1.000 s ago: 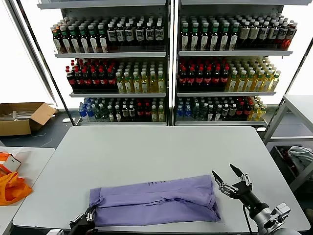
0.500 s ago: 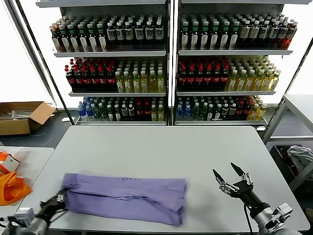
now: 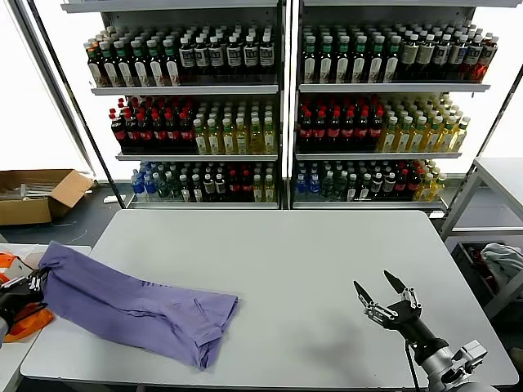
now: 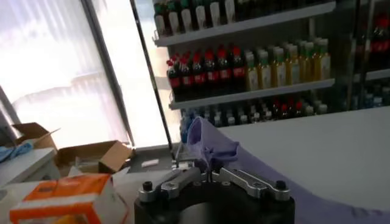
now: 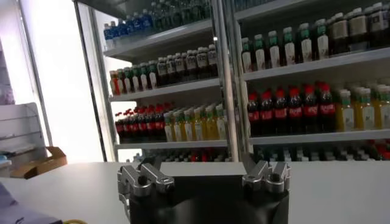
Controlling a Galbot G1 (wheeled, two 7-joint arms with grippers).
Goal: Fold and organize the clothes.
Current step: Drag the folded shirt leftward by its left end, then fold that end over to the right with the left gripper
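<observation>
A folded lavender T-shirt (image 3: 139,305) lies stretched over the left part of the grey table (image 3: 286,253), its left end lifted past the table's left edge. My left gripper (image 3: 31,282) is shut on that end; in the left wrist view the fabric (image 4: 207,141) bunches between the closed jaws of the left gripper (image 4: 207,173). My right gripper (image 3: 382,295) hovers open and empty above the table's front right, well apart from the shirt. In the right wrist view the right gripper (image 5: 204,176) shows spread jaws with nothing between them.
A bright orange fabric item (image 3: 18,314) lies on a side table at the left, under my left gripper. A cardboard box (image 3: 37,194) sits on the floor behind. Drink shelves (image 3: 286,106) stand beyond the table. A grey-white cloth bundle (image 3: 502,260) is at the right.
My left gripper has dragged the shirt leftward across the table, from the front middle to the left edge, lifting its end. The right gripper has stayed in place.
</observation>
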